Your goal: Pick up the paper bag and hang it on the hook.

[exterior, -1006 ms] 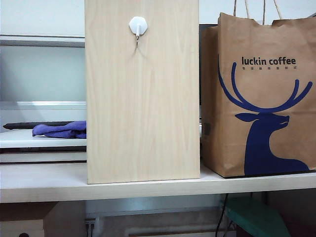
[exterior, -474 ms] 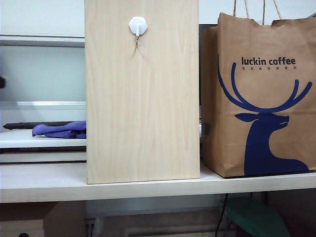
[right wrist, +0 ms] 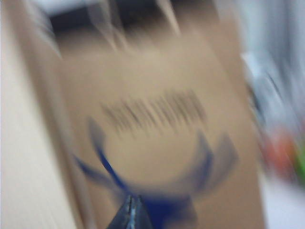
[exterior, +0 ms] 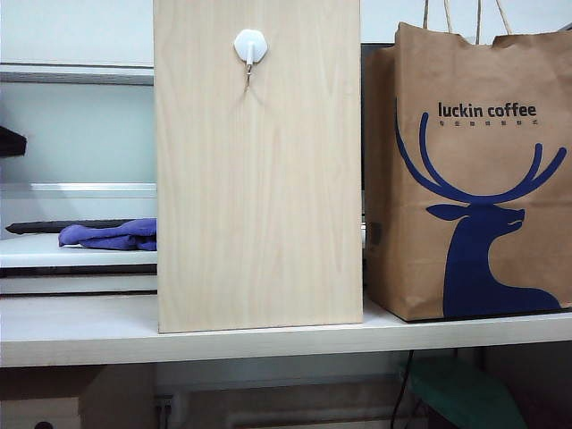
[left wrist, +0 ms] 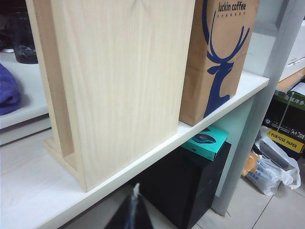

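Note:
The brown paper bag (exterior: 478,179) with a blue deer print stands upright on the shelf at the right, its cord handles (exterior: 478,16) pointing up. The white hook (exterior: 250,48) sits high on the upright wooden board (exterior: 259,179) to the bag's left. In the left wrist view my left gripper (left wrist: 135,210) is shut and empty, below and in front of the board (left wrist: 119,86), with the bag (left wrist: 219,57) beyond. The right wrist view is blurred: my right gripper (right wrist: 131,212) is shut, empty, facing the bag (right wrist: 157,119) from a short way off.
A purple cloth (exterior: 109,235) lies on a lower ledge left of the board. A dark shape (exterior: 9,141) pokes in at the exterior view's left edge. Under the shelf are a teal box (left wrist: 207,140), a black box (left wrist: 186,186) and a plastic bag (left wrist: 274,167) on the floor.
A dark shape has come into the exterior view at the left edge and grown. The bag, board and hook have not moved.

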{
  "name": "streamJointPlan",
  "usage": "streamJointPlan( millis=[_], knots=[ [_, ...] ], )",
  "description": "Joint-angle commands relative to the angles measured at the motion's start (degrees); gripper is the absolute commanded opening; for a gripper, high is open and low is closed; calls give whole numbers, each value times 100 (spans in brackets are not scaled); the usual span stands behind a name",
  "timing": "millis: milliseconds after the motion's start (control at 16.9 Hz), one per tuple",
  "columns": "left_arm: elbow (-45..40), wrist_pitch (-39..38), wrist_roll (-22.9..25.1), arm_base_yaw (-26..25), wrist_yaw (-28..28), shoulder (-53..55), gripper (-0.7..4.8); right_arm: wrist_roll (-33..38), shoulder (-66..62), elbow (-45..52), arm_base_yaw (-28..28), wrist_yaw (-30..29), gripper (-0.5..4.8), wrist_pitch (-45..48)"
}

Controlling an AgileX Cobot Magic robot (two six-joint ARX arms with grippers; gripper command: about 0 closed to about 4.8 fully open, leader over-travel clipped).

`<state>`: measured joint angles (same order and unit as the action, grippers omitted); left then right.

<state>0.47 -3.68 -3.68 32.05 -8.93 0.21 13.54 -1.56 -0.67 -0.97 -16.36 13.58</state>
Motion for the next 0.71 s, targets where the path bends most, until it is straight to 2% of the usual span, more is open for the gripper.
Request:
streamJointPlan(
  millis=[59, 178, 414, 474, 533, 710],
  knots=[
    [7, 72, 22, 4, -13, 0, -6, 24, -28, -313, 7, -111, -1, 837],
    [7, 70, 22, 4, -13, 0, -6, 24, -345, -758, 7, -118, -1, 787],
    [7, 70, 22, 4, -13, 0, -6, 17, -2055, -1871, 9, -549, -1, 807],
    [7, 72, 22, 2, -11, 0, -5, 15, -2975, -2448, 13, -866, -1, 804],
    [7, 70, 22, 2, -13, 0, -6, -26, -3746, -2909, 68, -914, -2, 813],
    [7, 70, 20, 0, -11, 0, -6, -584, -4826, -3615, 708, -494, -1, 1067]
  ],
)
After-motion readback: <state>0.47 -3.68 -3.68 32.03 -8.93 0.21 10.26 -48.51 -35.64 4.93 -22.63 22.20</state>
